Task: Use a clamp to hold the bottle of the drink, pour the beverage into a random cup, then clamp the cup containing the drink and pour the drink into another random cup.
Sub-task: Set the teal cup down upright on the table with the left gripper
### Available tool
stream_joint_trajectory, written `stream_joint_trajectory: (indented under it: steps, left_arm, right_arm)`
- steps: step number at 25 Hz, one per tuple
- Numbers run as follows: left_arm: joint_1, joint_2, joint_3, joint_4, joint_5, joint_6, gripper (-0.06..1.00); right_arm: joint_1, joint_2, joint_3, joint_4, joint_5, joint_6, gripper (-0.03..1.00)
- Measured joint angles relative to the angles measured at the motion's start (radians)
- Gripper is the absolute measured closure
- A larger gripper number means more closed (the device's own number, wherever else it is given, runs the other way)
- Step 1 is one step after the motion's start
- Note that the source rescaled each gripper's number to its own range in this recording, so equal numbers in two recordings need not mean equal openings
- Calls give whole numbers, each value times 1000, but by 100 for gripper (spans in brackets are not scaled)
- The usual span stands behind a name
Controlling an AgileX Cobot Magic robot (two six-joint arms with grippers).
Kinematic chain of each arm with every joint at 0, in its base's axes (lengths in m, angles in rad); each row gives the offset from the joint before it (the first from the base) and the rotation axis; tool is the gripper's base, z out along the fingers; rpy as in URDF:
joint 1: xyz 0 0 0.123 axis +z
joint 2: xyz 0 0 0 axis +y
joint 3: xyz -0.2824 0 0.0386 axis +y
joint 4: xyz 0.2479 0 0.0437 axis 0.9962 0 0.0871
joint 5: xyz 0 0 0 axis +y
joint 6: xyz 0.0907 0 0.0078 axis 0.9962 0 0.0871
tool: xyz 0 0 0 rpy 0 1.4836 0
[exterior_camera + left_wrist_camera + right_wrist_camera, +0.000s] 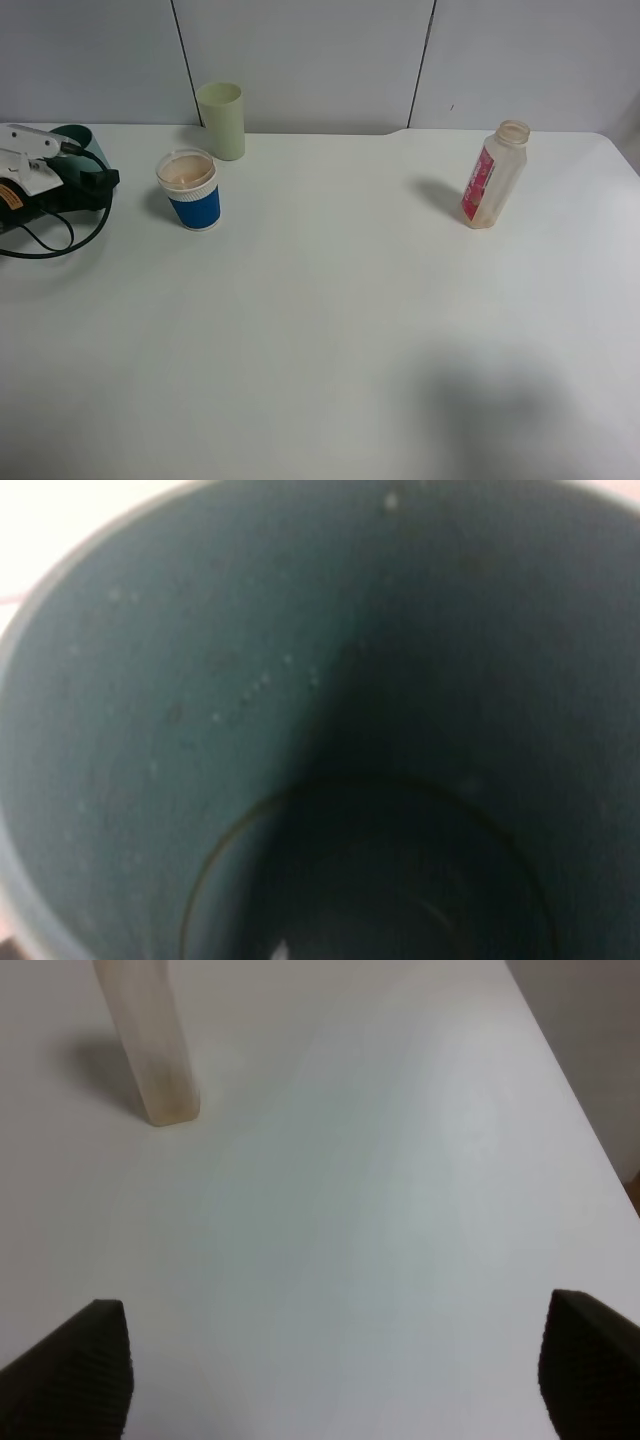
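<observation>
I see a matt white table [320, 330], smooth and unmarked. The bottle [493, 175] on the right looks like clear, slightly cloudy plastic with a glossy red-pink label. The blue cup [190, 189] reads as paper, its white upper band ribbed. The pale yellow-green tumbler [222, 120] looks smooth and matt. The teal tumbler [200, 730] has a dull, droplet-speckled inside. The right gripper's pads [75, 1370] look dark and finely textured.

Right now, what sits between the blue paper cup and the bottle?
Nothing: in the exterior high view only bare white table separates the blue paper cup from the bottle.
</observation>
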State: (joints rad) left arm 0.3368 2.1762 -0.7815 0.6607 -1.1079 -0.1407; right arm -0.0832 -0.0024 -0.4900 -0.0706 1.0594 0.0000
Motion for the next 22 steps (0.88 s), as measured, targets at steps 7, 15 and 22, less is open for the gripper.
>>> stream_joint_trajectory:
  steps: [7, 15, 22]
  left_arm:
    - [0, 30, 0, 19, 2, -12, 94]
    - [0, 30, 0, 22, 0, -15, 94]
    - [0, 30, 0, 26, -1, -15, 94]
  right_arm:
    - [0, 0, 0, 0, 0, 0, 30]
    - [0, 0, 0, 0, 0, 0, 30]
    - [0, 0, 0, 0, 0, 0, 30]
